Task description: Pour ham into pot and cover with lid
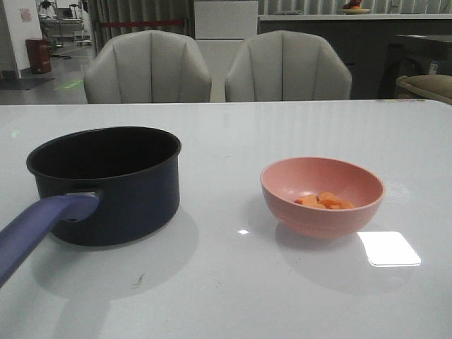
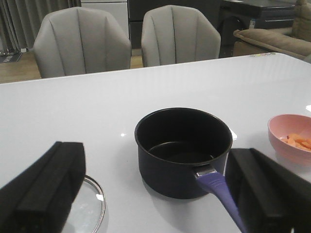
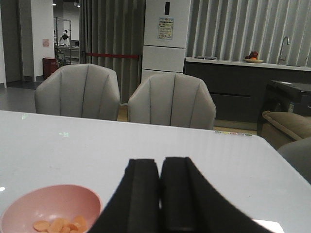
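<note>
Table (image 1: 226, 282): one pot (image 1: 113, 187), one bowl (image 1: 321, 198).

Both end effectors (image 2: 160, 194) (image 3: 160, 204) carry matte black, blocky fingers (image 2: 48, 184).

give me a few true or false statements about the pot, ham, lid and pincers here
1. The pot is empty. True.
2. The ham is already in the pot. False: it lies in the pink bowl.
3. The lid sits on the pot. False: it lies on the table beside the pot, its edge showing in the left wrist view.
4. The left pincer is open. True: its fingers stand wide apart, holding nothing.
5. The right pincer grips the bowl. False: its fingers are pressed together, holding nothing, and the bowl is apart from them.
6. The pot's handle points toward the front camera. True.
</note>
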Robot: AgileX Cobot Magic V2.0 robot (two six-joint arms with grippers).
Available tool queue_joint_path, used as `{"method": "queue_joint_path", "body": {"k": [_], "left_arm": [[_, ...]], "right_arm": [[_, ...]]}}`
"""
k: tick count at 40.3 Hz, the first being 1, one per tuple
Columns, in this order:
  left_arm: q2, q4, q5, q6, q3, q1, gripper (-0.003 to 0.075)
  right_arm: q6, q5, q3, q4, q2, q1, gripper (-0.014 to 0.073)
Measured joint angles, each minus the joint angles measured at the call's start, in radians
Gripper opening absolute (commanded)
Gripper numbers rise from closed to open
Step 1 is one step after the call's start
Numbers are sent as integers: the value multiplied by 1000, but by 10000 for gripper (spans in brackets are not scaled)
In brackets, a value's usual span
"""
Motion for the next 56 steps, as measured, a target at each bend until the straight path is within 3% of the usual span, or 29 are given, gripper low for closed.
{"method": "queue_joint_path", "body": {"k": [10,22,25,32,35,47,56], "left_arm": [[0,0,-8,0,0,0,625],[0,0,-8,0,0,0,625],[0,0,-8,0,0,0,625],[0,0,-8,0,0,0,625],[0,0,-9,0,0,0,625],[0,0,-9,0,0,0,625],[0,0,-9,0,0,0,625]], "right_arm": [[0,253,-241,0,204,0,147],[5,332,-262,7,310,0,155],[5,353,-279,15,339,0,220],[5,386,-330,45,480,5,477],[5,386,-358,69,554,18,527],[5,447,-560,144,1004,115,525],[7,454,-715,170,1291,123,525]]}}
